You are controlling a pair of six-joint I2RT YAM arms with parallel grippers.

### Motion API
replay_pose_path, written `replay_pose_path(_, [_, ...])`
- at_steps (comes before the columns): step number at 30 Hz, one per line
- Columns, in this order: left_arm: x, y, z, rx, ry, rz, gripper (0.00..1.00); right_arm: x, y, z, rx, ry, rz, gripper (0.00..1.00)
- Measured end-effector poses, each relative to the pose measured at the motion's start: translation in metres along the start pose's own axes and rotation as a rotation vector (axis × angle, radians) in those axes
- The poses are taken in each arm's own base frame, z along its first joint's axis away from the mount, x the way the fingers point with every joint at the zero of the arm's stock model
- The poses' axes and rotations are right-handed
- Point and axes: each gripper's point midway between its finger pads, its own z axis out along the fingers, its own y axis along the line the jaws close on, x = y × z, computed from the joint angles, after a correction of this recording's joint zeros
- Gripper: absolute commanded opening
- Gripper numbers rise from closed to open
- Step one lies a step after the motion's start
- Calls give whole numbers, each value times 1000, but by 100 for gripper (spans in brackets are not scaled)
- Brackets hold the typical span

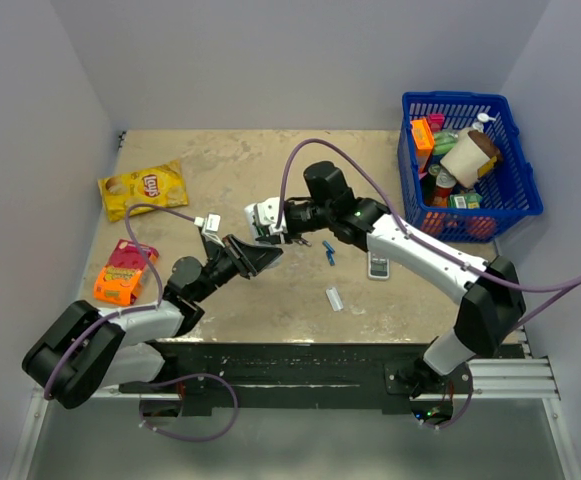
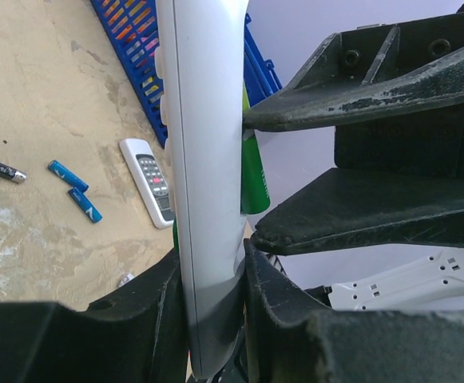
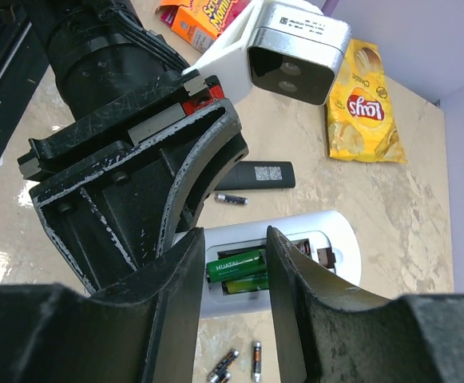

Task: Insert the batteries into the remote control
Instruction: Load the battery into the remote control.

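Above the middle of the table [image 1: 220,160], toward its left side, we see the white remote [image 1: 265,218] held clear of the surface. The left gripper [image 1: 255,258] is clamped tight on one end of it, its two fingers pressed flat against the remote's opposite faces in the left wrist view.

The remote's back is uncovered, and two green batteries [image 3: 235,267] lie side by side in the open compartment, the upper one tilted a little. The right gripper [image 3: 233,235] stands partly open over that compartment, with one finger on either side of the batteries. We cannot tell whether the fingers actually pinch a battery or only flank it.

On the table near the right arm lie two blue cells [image 1: 328,252], a grey-white remote with dark buttons [image 1: 378,265] and a small white piece [image 1: 334,298]. A black remote [image 3: 255,174] and a dark cell [image 3: 232,198] lie beneath the held remote.

A yellow chip bag [image 1: 142,187] sits near the far left corner, an orange box [image 1: 120,272] by the left edge, and a blue basket [image 1: 455,97] at the far right corner.
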Motion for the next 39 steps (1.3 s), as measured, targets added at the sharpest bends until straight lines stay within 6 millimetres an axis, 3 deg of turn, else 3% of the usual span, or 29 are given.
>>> replay_pose_path(8, [-4, 0, 0, 4, -13, 3, 0, -4, -4, 3, -5, -15, 1, 43])
replay_pose_path(14, [-11, -8, 1, 42, -39, 18, 0, -24, -10, 1, -11, -66, 2, 49])
replay_pose_path(21, [-14, -13, 1, 63, -46, 24, 0, -43, -13, -7, -21, -119, -8, 47])
replay_pose_path(30, [-12, -14, 0, 72, -32, 8, 0, -29, -15, -28, -20, -82, 11, 39])
replay_pose_path(39, [-13, -18, 0, 89, -34, 6, 0, -19, -6, -30, -53, -48, 21, 31])
